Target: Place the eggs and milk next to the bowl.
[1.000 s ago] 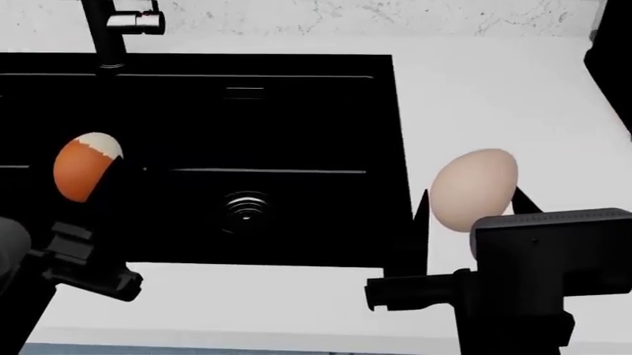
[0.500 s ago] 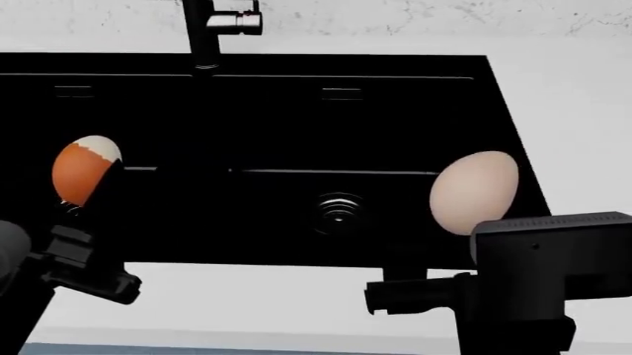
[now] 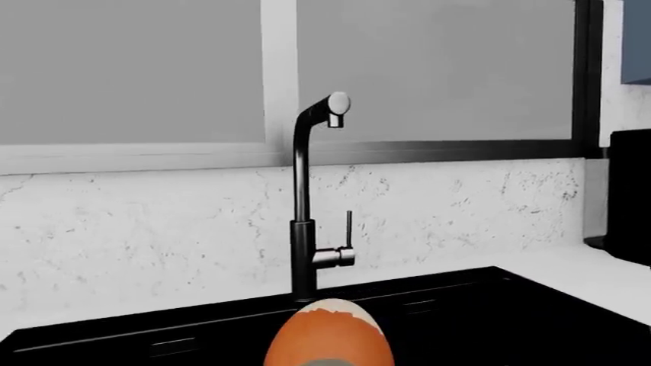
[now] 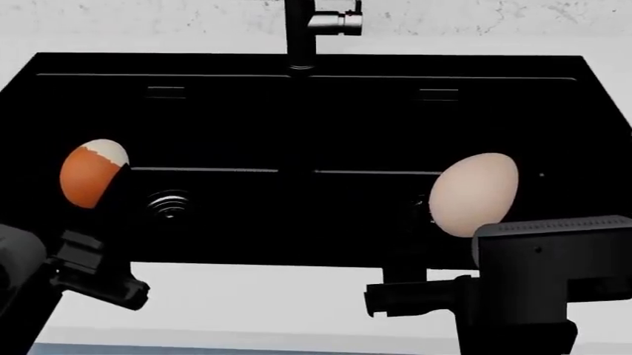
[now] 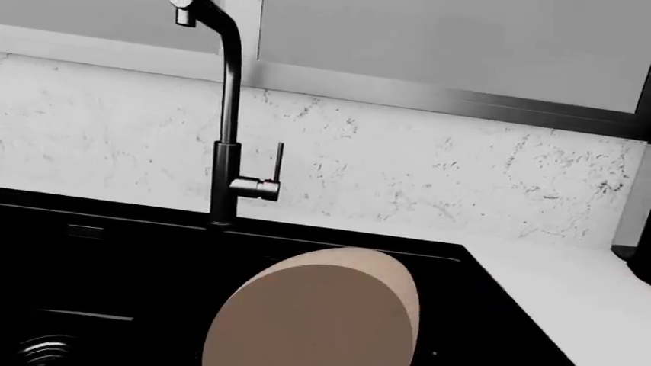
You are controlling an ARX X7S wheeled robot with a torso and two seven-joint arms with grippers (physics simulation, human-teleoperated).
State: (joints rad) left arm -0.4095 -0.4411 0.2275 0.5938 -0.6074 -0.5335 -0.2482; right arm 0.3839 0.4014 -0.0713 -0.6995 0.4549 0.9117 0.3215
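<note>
Above the sink: both arms hang over the black double sink [image 4: 326, 66], each carrying one egg.
Sink: two dark basins split by a middle ridge, a round drain [image 4: 169, 203] in the basin nearer the left arm; white counter [image 4: 277, 296] along its near edge.
Faucet: a tall black faucet [image 3: 305, 206] rises at the back middle of the sink, in front of the pale marbled wall [image 5: 407, 175].
Left gripper: the left gripper [image 4: 97, 191] is clamped on the orange-brown egg [image 4: 91, 174] (white patch at its upper end), held in the air over the sink's left basin.
Right gripper: the right gripper [image 4: 472, 207] grips the pale beige-pink egg [image 4: 474, 194], held in the air over the sink's right basin; its dark fingers barely stand out against the black basin.
Eggs: well apart from each other, one on each side of the faucet's line.
Wrist views: each egg fills the near edge, orange-brown in the left, beige-pink in the right, with sink and faucet beyond.
</note>
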